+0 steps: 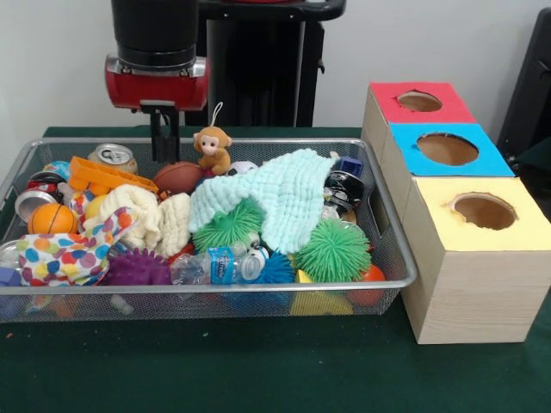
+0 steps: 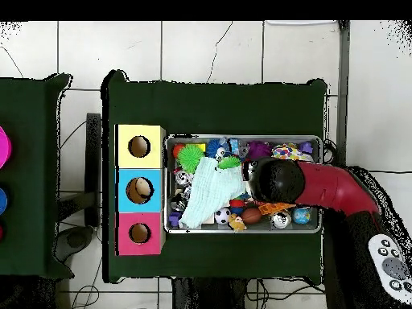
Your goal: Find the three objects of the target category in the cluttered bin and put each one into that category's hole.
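A wire bin (image 1: 392,258) full of toys sits on a green table (image 1: 258,370). The gripper (image 1: 164,138) hangs over the bin's far edge, left of centre in the front view; the jaws are clenched. The target category is not shown. Nearest below the gripper lie a brown football (image 1: 178,176), an orange tray (image 1: 108,176) and a can (image 1: 113,156); a toy monkey (image 1: 212,148) sits just to the right of the football. A pale green cloth (image 1: 275,198) covers the bin's middle, likely hiding things. Spiky balls (image 1: 333,249) crowd the front. The three holes, red (image 1: 419,101), blue (image 1: 447,148) and yellow (image 1: 484,210), stand past the bin's right wall, so any carry must probably rise over that rim
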Available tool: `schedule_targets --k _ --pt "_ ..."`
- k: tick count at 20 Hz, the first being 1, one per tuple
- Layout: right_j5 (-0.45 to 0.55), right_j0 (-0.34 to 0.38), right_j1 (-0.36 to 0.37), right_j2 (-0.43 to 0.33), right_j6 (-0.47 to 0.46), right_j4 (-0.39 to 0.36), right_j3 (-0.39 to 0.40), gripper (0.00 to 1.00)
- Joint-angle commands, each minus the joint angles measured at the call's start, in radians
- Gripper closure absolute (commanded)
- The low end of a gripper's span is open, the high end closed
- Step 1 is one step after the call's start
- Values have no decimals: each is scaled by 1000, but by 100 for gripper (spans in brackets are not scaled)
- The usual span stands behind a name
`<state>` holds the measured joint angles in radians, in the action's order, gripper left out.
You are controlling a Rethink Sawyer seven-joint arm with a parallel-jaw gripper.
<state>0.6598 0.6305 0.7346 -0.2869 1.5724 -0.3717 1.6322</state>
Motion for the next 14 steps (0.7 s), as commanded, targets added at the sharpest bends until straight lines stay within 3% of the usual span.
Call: schedule_targets --k 1,14 --pt "69 27 -80 -125 -236 -90 -55 100" --pt "-37 16 -53 -139 -102 -128 54 100"
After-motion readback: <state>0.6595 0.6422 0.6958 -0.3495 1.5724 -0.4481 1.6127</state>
